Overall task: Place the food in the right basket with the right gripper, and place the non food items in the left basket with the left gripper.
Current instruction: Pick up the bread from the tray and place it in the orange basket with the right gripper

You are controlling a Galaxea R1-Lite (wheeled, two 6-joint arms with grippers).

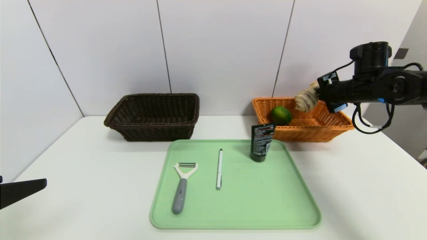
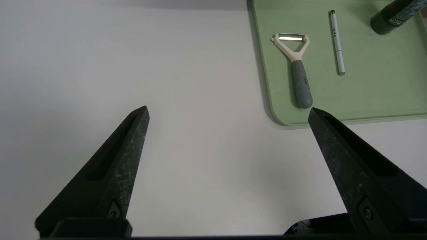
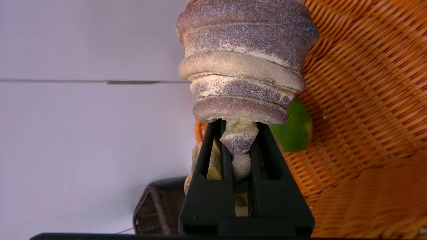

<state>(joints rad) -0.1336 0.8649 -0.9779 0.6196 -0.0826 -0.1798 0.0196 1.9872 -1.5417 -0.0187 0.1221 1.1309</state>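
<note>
One lime [image 1: 280,115] lies below the right gripper [image 3: 238,133], which reaches level over the orange basket [image 1: 333,128], pinching one bread loaf [image 3: 245,63]; left gripper [image 2: 228,113] parked, spread.

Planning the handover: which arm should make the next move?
Right. Its claw grips the bread above the orange basket, ready to release. The left claw hovers open, empty, beside the tray.

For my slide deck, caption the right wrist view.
Right gripper holds the twisted bread loaf over the orange basket, lime already inside.
</note>
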